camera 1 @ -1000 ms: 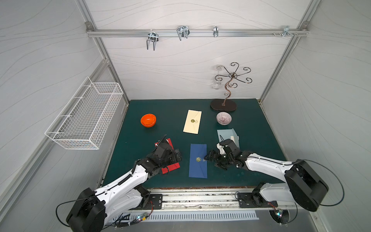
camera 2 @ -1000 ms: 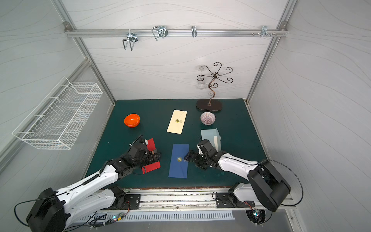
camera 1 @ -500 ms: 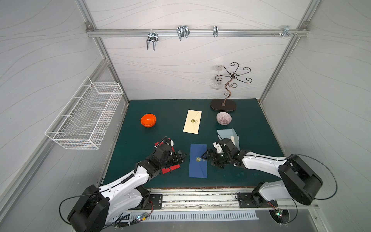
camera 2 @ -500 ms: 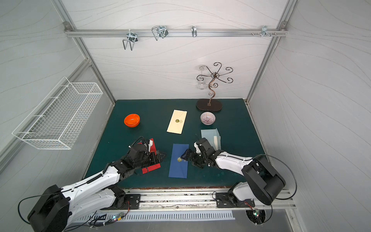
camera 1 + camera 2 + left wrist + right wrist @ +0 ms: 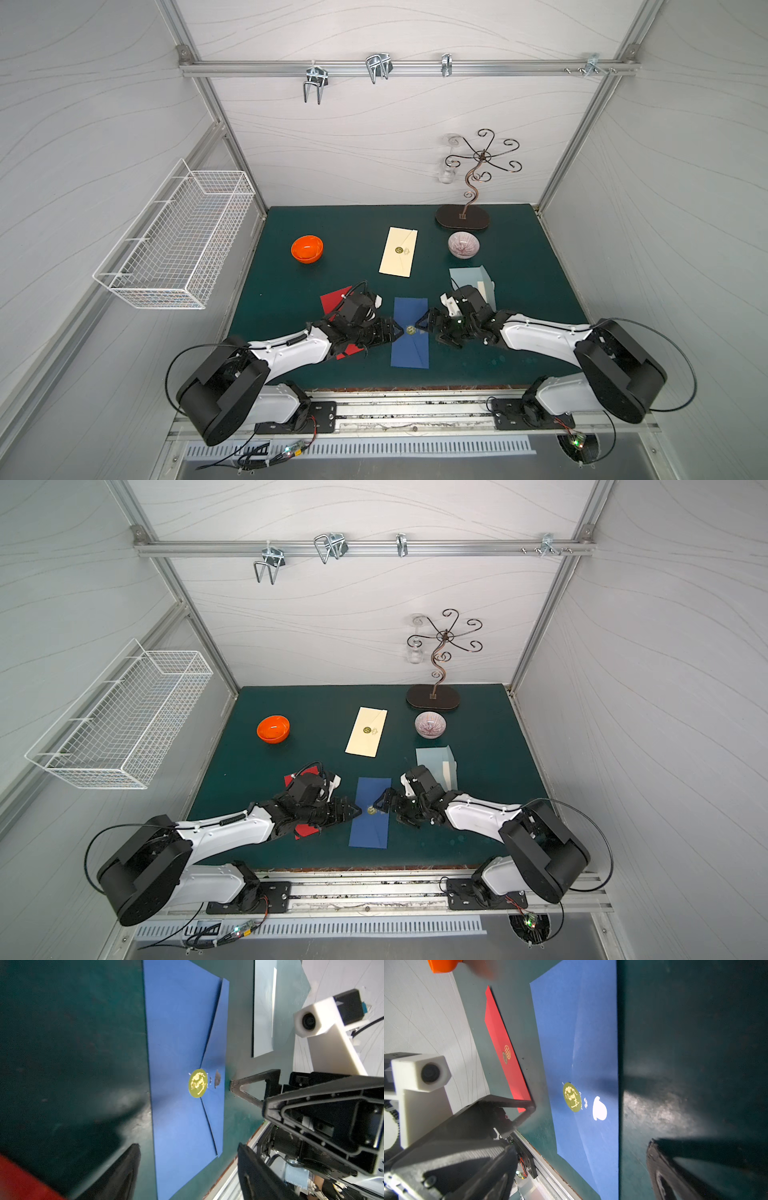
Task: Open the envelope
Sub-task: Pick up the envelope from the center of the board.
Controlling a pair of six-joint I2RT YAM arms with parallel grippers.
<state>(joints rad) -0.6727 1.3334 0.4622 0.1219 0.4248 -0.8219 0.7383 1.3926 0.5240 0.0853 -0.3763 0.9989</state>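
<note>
Your two arms meet over the blue envelope (image 5: 410, 332), which lies flat at lower centre of the green mat (image 5: 519, 257) in both top views, flap shut under a gold sticker (image 5: 410, 330). The left gripper (image 5: 395, 331) sits at the envelope's left edge, jaws apart and holding nothing. The right gripper (image 5: 432, 331) faces it from the right edge, jaws wide and empty. In the left wrist view one fingertip (image 5: 233, 1085) reaches the mat just beside the flap's fold. A red envelope (image 5: 334, 300) lies partly under your left arm, while a cream envelope (image 5: 398, 251) and an orange bowl (image 5: 306, 248) sit higher in the frame, well apart.
</note>
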